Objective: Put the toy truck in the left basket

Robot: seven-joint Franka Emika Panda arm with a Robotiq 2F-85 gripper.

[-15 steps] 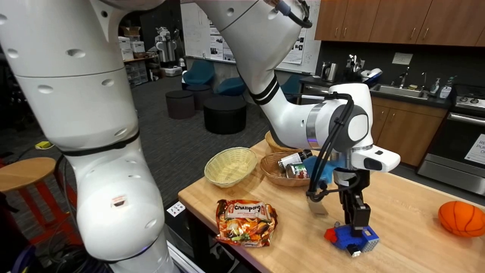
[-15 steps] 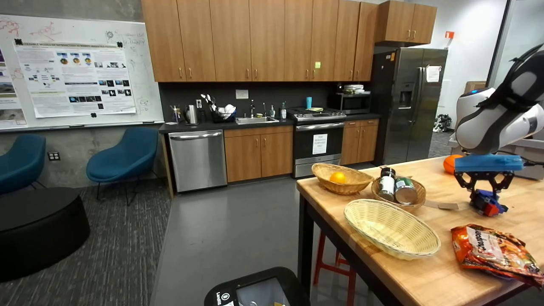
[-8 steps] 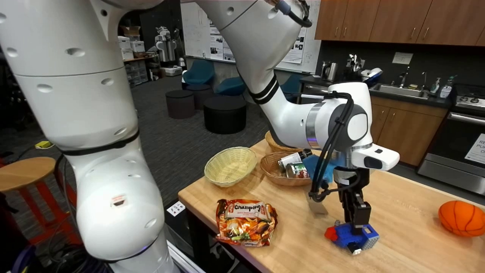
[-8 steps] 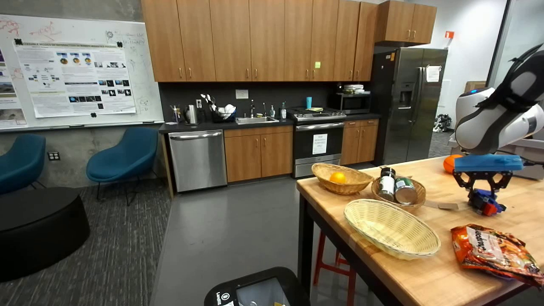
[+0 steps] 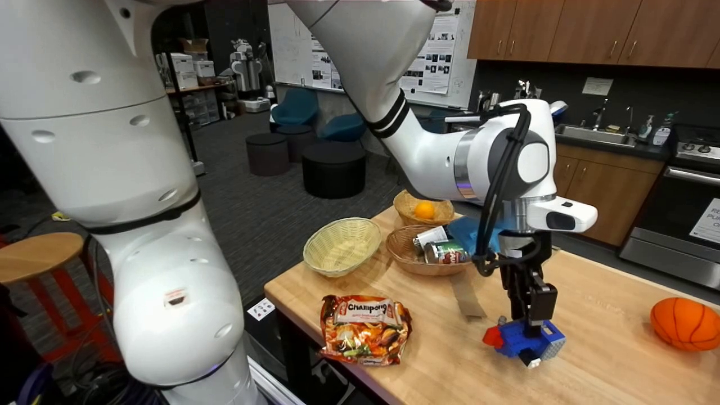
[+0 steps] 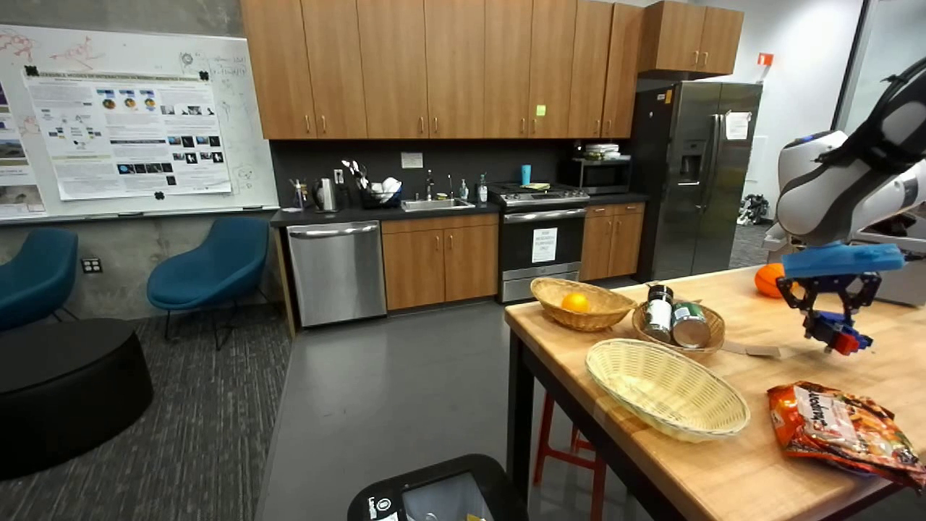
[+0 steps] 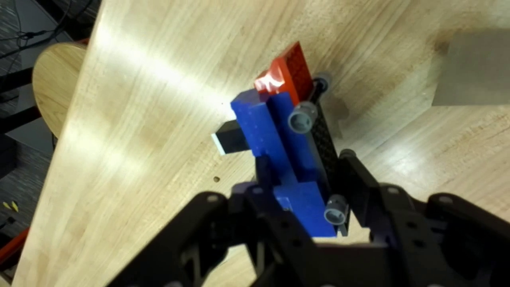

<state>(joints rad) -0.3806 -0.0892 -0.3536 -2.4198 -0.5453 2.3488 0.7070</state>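
The toy truck [image 7: 285, 139] had risen with the gripper [image 7: 305, 169] and seemed just clear of the desk [image 5: 607, 315], so the carry had probably begun. The gripper was clamped across the truck's blue body, pointing down, the arm [image 5: 365, 45] bent above it. In an exterior view, the Champong packet [image 5: 365, 332] lay left of the truck; farther off, well apart, stood its goal, the pale woven basket [image 5: 340, 247].

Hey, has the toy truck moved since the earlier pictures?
Yes. In an exterior view, the toy truck has shifted slightly up and right in the picture, widening its gap to the Champong packet, which lies where it did.
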